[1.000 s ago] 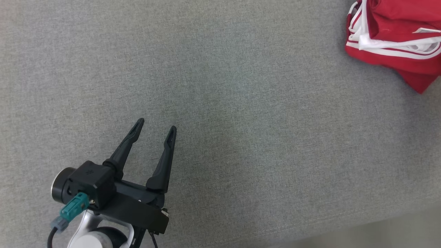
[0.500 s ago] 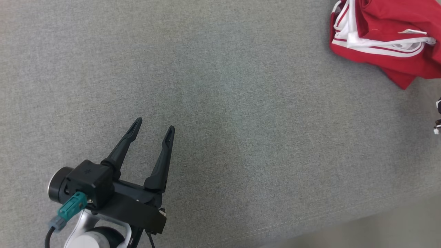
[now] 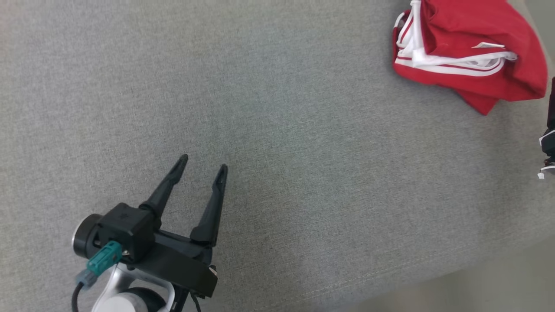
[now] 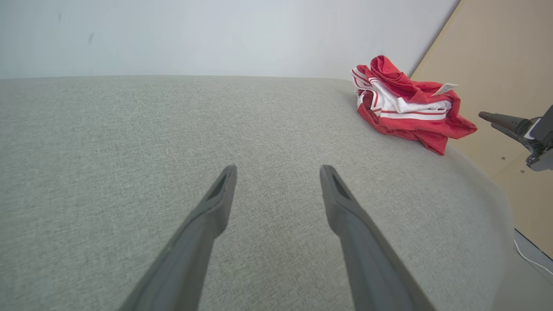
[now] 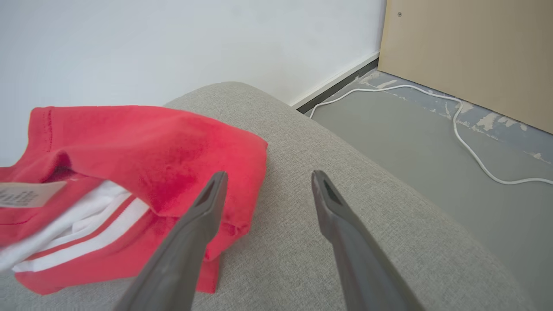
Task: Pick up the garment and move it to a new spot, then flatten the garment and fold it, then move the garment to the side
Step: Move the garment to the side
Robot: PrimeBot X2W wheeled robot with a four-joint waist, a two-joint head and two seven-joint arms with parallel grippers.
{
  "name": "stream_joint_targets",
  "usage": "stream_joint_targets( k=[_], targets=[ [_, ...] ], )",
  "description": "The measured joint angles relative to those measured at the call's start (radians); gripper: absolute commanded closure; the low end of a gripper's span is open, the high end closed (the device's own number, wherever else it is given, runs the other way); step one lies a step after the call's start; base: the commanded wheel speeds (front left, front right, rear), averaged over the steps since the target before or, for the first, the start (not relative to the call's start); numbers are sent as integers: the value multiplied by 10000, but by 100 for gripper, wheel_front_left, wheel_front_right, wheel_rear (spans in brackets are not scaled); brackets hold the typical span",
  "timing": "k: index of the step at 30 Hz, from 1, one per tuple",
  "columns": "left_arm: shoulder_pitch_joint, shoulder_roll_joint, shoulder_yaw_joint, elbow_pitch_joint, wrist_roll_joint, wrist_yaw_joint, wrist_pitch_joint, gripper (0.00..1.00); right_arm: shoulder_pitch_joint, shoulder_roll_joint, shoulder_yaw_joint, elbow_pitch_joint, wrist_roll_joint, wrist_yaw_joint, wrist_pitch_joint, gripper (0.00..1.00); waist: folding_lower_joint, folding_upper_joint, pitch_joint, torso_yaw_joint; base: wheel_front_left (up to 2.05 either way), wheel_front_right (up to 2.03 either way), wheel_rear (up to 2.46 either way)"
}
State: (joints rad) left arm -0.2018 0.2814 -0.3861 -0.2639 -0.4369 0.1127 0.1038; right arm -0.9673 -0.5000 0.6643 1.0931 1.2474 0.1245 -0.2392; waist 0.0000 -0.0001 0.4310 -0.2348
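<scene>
Red-and-white garment is lying bunched in loose layers on the grey cushion, right by its rounded far corner, with the care label poking out. My right tool is hanging just beside the garment, spread wide with nothing in it. One finger is lining up over the red hem and the other over bare cushion; can't tell if it's touching. My left tool is hovering well apart from the garment, also spread and empty.

Honestly this is fitting both a heap waiting for a grab and a bundle parked off to the side, so I'm not calling it. Either way I'm minding my fingertips around that loose hem. The garment is sitting close to the drop-off, and I'm guessing a snag could be dragging it onto the floor.
</scene>
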Motion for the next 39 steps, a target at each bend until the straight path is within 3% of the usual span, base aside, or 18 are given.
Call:
stream_joint_targets(
  k=[12,20,26,29,39],
  targets=[
    [-803,-997,-48,1049,-654,-326,-546,0,-300,-46,872,-811,-1496,0,-100,0,0,0,-976,-142,0,0,0],
    [-818,-1271,230,1941,-619,-228,-1064,0,-300,228,1051,-1459,-2211,-13,-100,0,-1,0,-1721,-93,0,0,0],
    [-784,-1327,357,2569,-510,-151,-1453,0,166,439,1091,-2274,-2627,-219,-102,0,-1,0,-2370,83,0,0,0],
    [-701,-1337,449,2763,-405,-67,-1636,0,789,500,1057,-2815,-2851,-420,-102,0,-2,0,-2669,235,0,0,0],
    [397,-1290,1047,3012,94,44,-2104,0,2764,683,857,-5239,-3733,-1563,-102,0,-2,1,-3380,976,0,0,0]
  ],
)
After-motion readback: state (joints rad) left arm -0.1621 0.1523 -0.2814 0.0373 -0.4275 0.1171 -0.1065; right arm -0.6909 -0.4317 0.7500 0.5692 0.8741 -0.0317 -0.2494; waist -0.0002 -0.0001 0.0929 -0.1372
